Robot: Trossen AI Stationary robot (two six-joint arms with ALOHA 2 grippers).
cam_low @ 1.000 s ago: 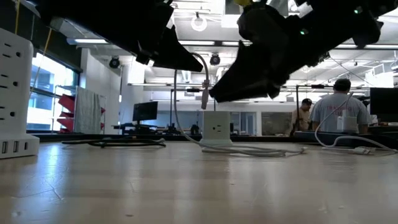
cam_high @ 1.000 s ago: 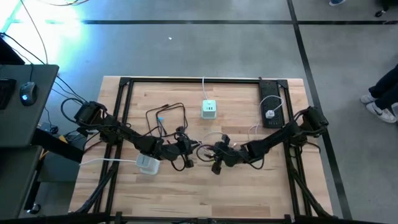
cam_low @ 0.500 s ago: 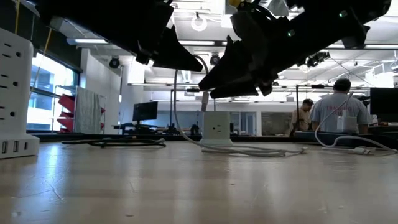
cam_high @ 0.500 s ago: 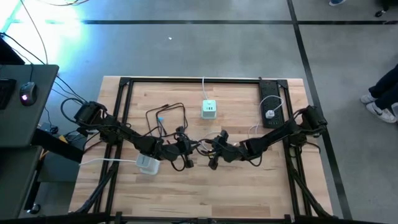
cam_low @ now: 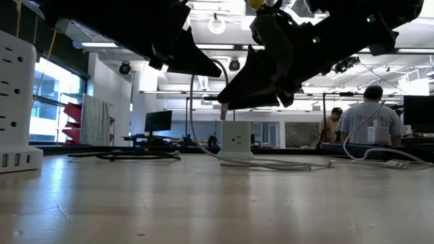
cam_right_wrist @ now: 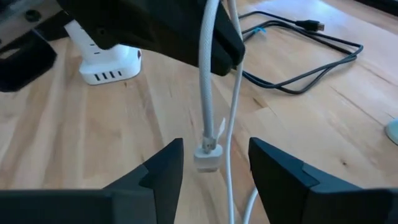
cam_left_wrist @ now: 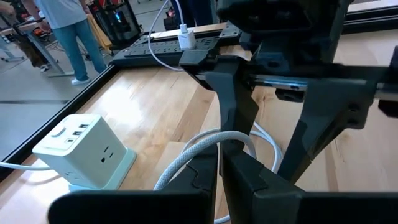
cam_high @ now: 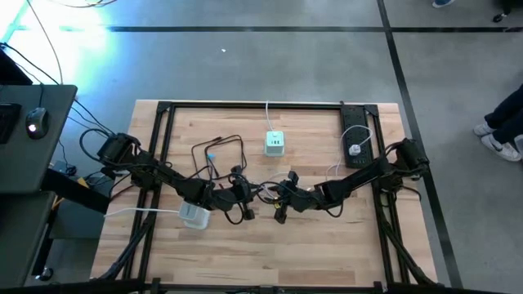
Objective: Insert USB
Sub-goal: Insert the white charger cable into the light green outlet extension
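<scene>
A white braided USB cable point(cam_right_wrist: 206, 74) hangs from my left gripper point(cam_left_wrist: 219, 163), which is shut on it near the table's middle point(cam_high: 248, 196). The cable's small plug point(cam_right_wrist: 208, 155) points down, clear of the table, as the low view shows point(cam_low: 222, 112). My right gripper point(cam_high: 282, 208) is open, and its two fingers stand on either side of that plug point(cam_right_wrist: 214, 163) without touching it. A pale green and white cube charger point(cam_high: 274, 144) sits on the table beyond them, toward the far edge. My left gripper pinches the white cable point(cam_left_wrist: 214, 142) between its two fingers a short way above the plug. The cable runs down out of the fingers and hangs straight, with the plug lifted clear of the table. Behind the hold the cable loops back slack point(cam_left_wrist: 249, 146).
A white tower power strip point(cam_high: 194, 216) stands near the left arm. A black cable point(cam_high: 219, 151) lies looped toward the far left. A black power strip point(cam_high: 355, 135) with a white plug lies at the far right. People point(cam_low: 369, 122) stand in the room beyond.
My right gripper has moved toward the table's left, up to the hanging plug, and has tipped, so that its open fingers now stand around the plug. The left gripper and the cable have kept still.
</scene>
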